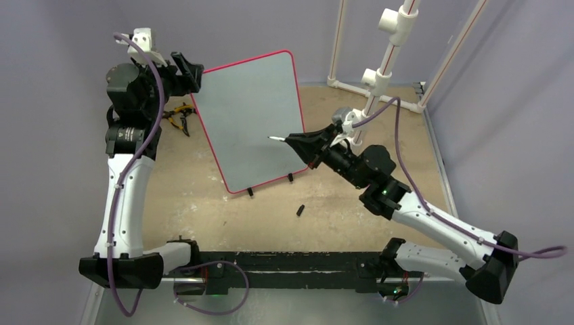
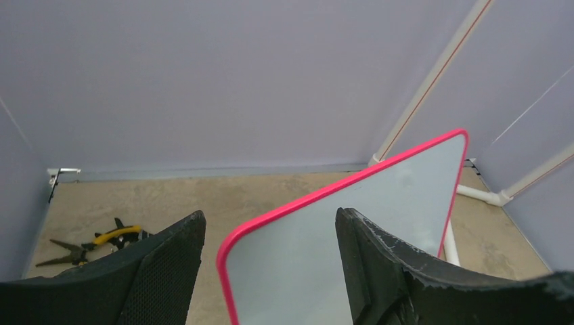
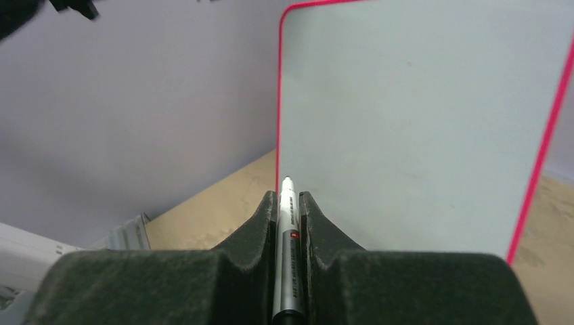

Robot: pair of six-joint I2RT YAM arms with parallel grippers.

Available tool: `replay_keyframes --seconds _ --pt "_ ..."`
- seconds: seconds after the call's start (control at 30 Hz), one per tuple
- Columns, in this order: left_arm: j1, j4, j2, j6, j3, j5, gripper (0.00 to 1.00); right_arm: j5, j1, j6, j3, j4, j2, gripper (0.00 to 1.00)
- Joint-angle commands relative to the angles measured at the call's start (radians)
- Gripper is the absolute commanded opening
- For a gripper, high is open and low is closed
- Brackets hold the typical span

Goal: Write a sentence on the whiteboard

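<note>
The whiteboard (image 1: 254,118), white with a red-pink rim, stands tilted on small black feet at the table's back middle. The sentence is out of view; the board face I see is blank. My left gripper (image 1: 189,71) is open at the board's upper left corner. In the left wrist view that corner of the whiteboard (image 2: 318,271) lies between the spread fingers of the left gripper (image 2: 271,220), with a gap on each side. My right gripper (image 1: 291,140) is shut on a silver-white marker (image 3: 288,223), whose tip points at the whiteboard (image 3: 420,115) near its lower middle.
Yellow-handled pliers (image 1: 179,116) lie on the tan table left of the board. A small black cap (image 1: 300,210) lies in front of it. A white pipe frame (image 1: 379,74) stands at the back right. Grey walls close in the sides.
</note>
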Motion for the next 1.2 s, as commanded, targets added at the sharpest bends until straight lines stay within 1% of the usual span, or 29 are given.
replay_keyframes --seconds 0.0,0.1,0.17,0.27,0.37,0.77,1.17 --pt "0.074 0.132 -0.046 -0.104 -0.132 0.074 0.70 0.099 0.061 -0.012 0.090 0.165 0.074 0.00" --pt "0.115 0.235 -0.064 -0.167 -0.227 0.154 0.70 0.110 0.076 -0.002 0.138 0.220 0.158 0.00" --pt "0.123 0.297 -0.078 -0.191 -0.283 0.180 0.69 0.113 0.083 -0.001 0.178 0.245 0.214 0.00" --pt "0.126 0.358 -0.081 -0.200 -0.314 0.214 0.67 0.104 0.086 -0.009 0.247 0.271 0.306 0.00" --pt "0.127 0.397 -0.074 -0.220 -0.336 0.246 0.62 0.094 0.087 -0.016 0.308 0.293 0.382 0.00" --pt "0.126 0.410 -0.066 -0.210 -0.365 0.274 0.41 0.069 0.089 -0.040 0.503 0.346 0.612 0.00" --pt "0.126 0.391 -0.063 -0.191 -0.368 0.266 0.35 0.070 0.089 -0.065 0.667 0.345 0.773 0.00"
